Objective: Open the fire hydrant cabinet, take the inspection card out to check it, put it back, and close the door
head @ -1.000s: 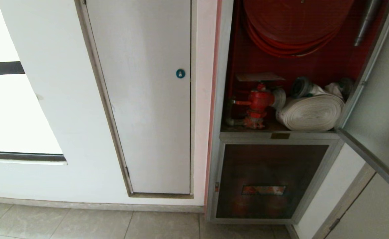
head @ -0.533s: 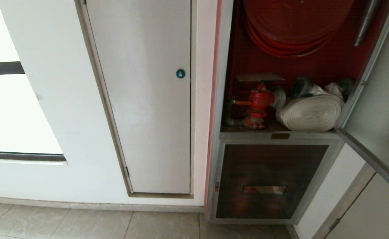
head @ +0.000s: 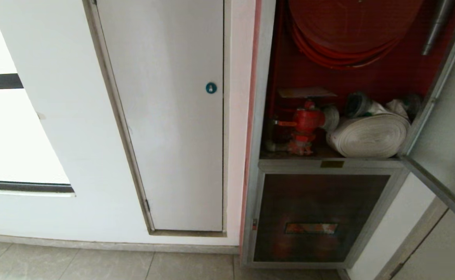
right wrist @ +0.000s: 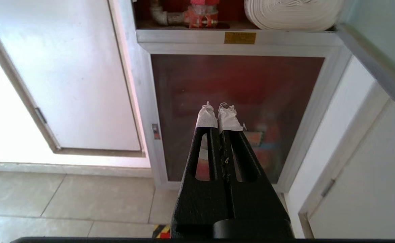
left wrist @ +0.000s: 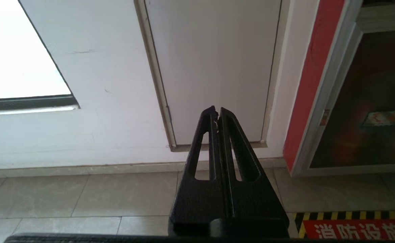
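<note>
The fire hydrant cabinet (head: pixel 330 163) stands open, its door (head: pixel 445 128) swung out to the right. The inspection card (head: pixel 307 92) lies flat above the red valve (head: pixel 307 121), inside the cabinet's upper compartment. Both grippers hang low before the cabinet, well below the card: the right gripper (right wrist: pixel 219 109), tape-tipped, and the left gripper (left wrist: pixel 217 111), each with fingers pressed together and empty. The small brass plate (right wrist: pixel 240 37) on the cabinet's crossbar is unreadable; the red floor sign (left wrist: pixel 356 231) at the cabinet's foot carries white Chinese characters.

With the door (head: pixel 445 116) swung aside, the hose roll (head: pixel 369 136) and hydrant valve (head: pixel 305 126) crowd the shelf.
</note>
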Robot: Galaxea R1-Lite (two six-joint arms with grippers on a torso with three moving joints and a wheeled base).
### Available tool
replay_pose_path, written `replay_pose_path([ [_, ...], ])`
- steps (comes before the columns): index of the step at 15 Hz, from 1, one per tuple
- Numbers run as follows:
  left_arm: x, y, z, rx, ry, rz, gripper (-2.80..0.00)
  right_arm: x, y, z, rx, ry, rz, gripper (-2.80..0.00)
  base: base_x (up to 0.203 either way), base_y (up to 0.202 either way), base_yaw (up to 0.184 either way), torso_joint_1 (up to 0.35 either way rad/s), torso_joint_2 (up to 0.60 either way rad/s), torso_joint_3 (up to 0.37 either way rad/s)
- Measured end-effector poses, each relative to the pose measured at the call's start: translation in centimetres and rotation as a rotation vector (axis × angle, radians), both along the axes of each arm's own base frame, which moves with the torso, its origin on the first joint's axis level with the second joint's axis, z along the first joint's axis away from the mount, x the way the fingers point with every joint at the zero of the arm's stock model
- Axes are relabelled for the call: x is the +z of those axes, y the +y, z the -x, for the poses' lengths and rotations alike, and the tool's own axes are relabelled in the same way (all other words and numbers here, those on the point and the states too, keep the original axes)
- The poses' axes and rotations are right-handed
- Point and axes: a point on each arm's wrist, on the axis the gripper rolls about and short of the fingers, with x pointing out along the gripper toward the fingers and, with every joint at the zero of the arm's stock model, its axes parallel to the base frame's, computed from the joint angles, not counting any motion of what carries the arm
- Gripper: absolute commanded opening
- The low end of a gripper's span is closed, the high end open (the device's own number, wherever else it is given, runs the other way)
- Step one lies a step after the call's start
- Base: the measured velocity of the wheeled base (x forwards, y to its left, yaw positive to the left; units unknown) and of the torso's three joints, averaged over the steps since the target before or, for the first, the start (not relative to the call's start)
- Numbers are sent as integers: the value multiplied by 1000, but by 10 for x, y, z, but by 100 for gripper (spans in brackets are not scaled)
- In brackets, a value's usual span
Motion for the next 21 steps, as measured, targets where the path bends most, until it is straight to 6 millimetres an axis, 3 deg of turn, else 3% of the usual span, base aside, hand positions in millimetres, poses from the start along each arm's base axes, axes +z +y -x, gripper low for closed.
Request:
replay_pose_path([
  [21,0,0,0,-1,0,1,-280,0,0,0,0,-1,0,-280,196,0,0,3,2,2],
])
